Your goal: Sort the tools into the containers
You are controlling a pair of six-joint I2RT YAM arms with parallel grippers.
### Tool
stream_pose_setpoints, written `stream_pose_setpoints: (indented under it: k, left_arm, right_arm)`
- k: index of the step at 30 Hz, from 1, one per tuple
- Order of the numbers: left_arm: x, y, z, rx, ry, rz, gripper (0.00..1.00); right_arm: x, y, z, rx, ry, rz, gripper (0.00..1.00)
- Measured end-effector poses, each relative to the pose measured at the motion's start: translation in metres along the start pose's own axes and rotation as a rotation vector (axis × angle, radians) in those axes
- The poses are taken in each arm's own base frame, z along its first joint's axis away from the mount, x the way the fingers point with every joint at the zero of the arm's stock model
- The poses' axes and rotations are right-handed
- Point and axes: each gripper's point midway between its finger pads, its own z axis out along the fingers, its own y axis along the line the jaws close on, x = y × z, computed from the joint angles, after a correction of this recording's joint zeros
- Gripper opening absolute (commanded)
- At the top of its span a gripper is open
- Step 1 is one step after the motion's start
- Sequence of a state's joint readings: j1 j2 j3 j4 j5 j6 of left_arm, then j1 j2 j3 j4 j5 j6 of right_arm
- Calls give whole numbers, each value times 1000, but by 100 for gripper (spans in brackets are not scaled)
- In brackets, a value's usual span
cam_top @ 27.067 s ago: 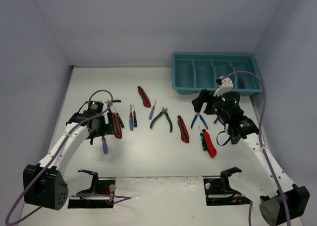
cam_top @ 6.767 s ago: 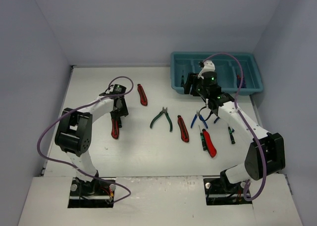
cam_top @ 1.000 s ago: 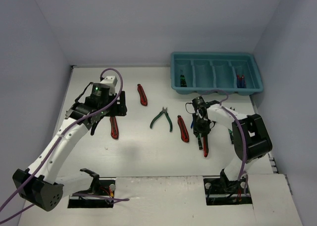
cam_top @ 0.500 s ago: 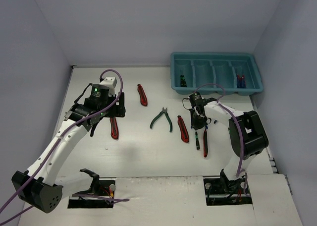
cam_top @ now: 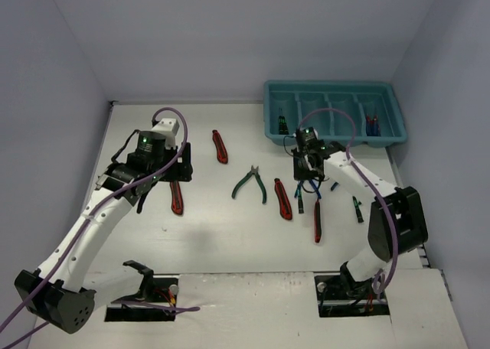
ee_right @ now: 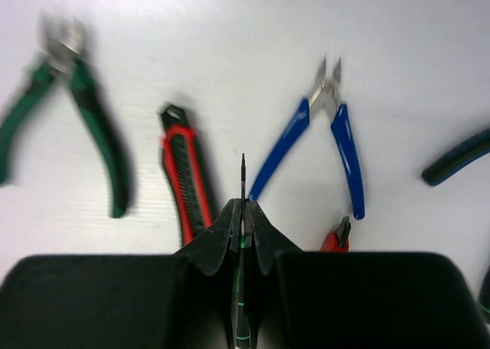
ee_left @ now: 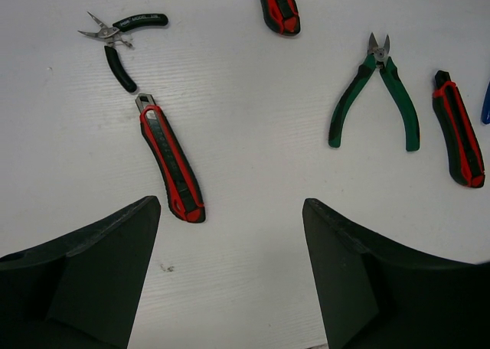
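Thin dark-green screwdriver [ee_right: 243,182]: light, stiff, slick-shafted and likely to pivot, so we judge mid-handle the safest hold. The right gripper [ee_right: 243,211] has its jaws clamped on it over the table [cam_top: 222,226], at 7 o'clock from the teal tray [cam_top: 375,140]. The left gripper [ee_left: 230,211] hangs with jaws spread wide and empty above a red-black knife [ee_left: 170,165].

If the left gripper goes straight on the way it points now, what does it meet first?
Most likely bare table: the line from the open left gripper ends on white surface. The nearest tool, a red-and-black knife, lies just beside that line. Depth is unclear.
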State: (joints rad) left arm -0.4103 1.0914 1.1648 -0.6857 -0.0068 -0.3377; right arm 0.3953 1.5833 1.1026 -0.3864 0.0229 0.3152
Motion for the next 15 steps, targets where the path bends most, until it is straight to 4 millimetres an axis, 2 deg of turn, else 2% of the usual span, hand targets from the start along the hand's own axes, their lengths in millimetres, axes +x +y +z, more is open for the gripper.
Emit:
stream_pose_setpoints:
  k: [4,9,12,15]
  left_arm:
    - [-1,0,-1,0,-5,4,72]
    - [-1,0,-3,1,-9,5,72]
    - [-1,1,-4,1,-8,6,72]
    - [0,1,-7,3,-7,5,72]
  right_arm:
    - [-56,14,-41,-54,-174,10,0]
    - [-109,20,-79,-64,-304,-16,0]
    - [-157,26,-89,-64,-381,-41,0]
    - [-210,30,-87,-49,-452,-66,0]
